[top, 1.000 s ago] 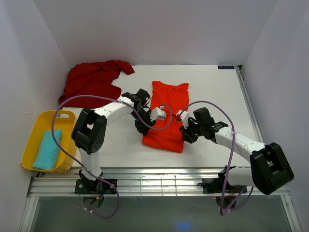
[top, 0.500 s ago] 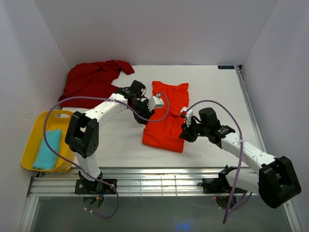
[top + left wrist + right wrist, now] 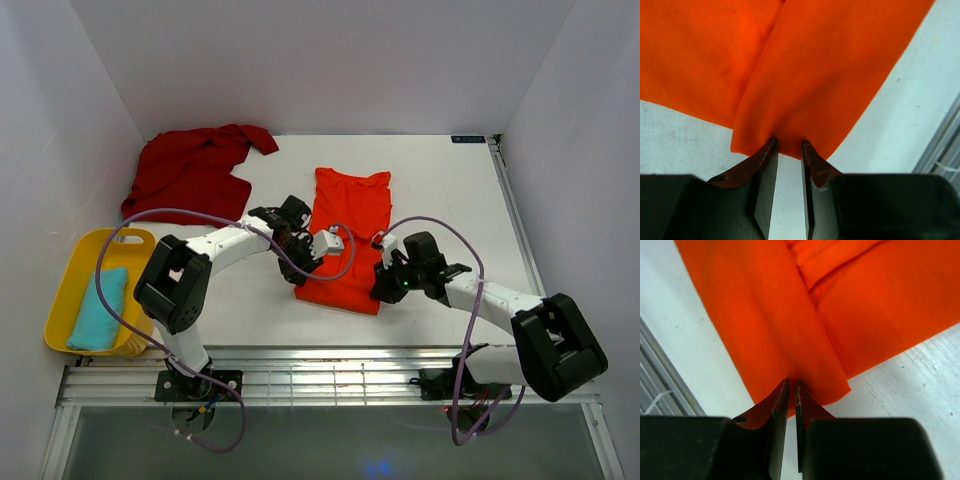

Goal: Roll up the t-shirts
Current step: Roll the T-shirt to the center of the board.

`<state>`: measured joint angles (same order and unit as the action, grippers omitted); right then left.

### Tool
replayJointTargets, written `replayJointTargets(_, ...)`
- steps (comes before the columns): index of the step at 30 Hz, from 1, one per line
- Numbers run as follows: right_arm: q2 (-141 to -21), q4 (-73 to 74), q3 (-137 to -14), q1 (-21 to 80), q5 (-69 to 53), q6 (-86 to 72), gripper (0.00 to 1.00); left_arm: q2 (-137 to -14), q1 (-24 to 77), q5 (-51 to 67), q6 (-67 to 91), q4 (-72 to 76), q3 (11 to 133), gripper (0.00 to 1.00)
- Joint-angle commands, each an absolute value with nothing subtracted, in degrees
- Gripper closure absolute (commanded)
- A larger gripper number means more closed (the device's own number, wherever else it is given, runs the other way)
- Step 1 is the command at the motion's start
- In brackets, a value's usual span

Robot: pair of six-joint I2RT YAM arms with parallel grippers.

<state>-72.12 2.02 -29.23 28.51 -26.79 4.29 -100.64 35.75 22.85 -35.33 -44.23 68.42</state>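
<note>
The bright orange-red t-shirt (image 3: 350,215) lies folded into a long strip in the middle of the table, collar at the far end. My left gripper (image 3: 300,268) is at its near-left corner. In the left wrist view the gripper (image 3: 788,142) has its jaws a little apart, with the shirt's (image 3: 830,65) hem edge between the tips. My right gripper (image 3: 385,290) is at the near-right corner. In its wrist view the gripper (image 3: 791,382) is pinched shut on the cloth (image 3: 880,300), which puckers up from it. The dark crimson t-shirt (image 3: 195,170) lies crumpled at the far left.
A yellow tub (image 3: 85,255) holding a teal cloth (image 3: 100,305) stands at the near left. A metal rail (image 3: 330,380) runs along the table's near edge, close behind both grippers. White walls enclose the table on three sides.
My left gripper swung away along the shirt's left edge, then came down to its near-left corner. My right gripper moved in to the near-right corner and its jaws closed on the cloth.
</note>
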Motion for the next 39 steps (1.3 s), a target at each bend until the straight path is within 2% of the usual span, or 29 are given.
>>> replayJointTargets(1,-74.5,2.4,-32.1,28.5,-22.1,1.9,0.85,-100.9,35.4,20.5,-39.3,-41.6,67.0,0.64)
replayJointTargets(6,-75.8,2.8,-32.5,28.3,-19.8,1.0,0.85,-100.4,35.4,16.7,-42.2,-38.6,63.9,0.64)
replayJointTargets(14,-75.3,3.5,-33.1,28.4,-22.1,2.6,0.83,-99.2,36.0,18.2,-38.7,-39.2,65.7,0.62)
replayJointTargets(19,-67.1,3.3,-33.5,28.4,-26.6,7.9,0.76,-89.7,36.4,16.2,-47.9,-42.7,62.4,0.61)
replayJointTargets(23,-57.3,0.8,-31.6,28.7,-29.4,11.9,0.68,-78.2,36.5,9.3,-58.3,-29.6,49.4,0.59)
replayJointTargets(26,-52.6,-0.9,-29.1,29.5,-29.1,16.9,0.58,-71.9,39.5,9.2,-63.1,-23.3,42.6,0.50)
replayJointTargets(27,-51.7,-0.4,-28.6,29.9,-29.0,18.5,0.54,-70.6,41.6,8.2,-63.7,-21.8,40.9,0.43)
replayJointTargets(29,-49.6,-0.1,-27.5,32.0,-28.3,23.0,0.52,-68.9,48.4,5.4,-62.9,-16.2,36.1,0.37)
replayJointTargets(31,-49.1,2.0,-26.3,36.3,-24.5,25.4,0.49,-70.0,51.8,2.9,-61.4,-14.3,35.0,0.36)
replayJointTargets(36,-52.6,6.2,-25.0,47.2,-12.5,31.1,0.45,-73.7,52.0,-1.6,-57.0,-10.0,34.9,0.36)
replayJointTargets(39,-54.8,4.5,-23.8,49.0,-9.3,30.1,0.43,-72.2,52.0,2.8,-58.4,-9.1,32.9,0.33)
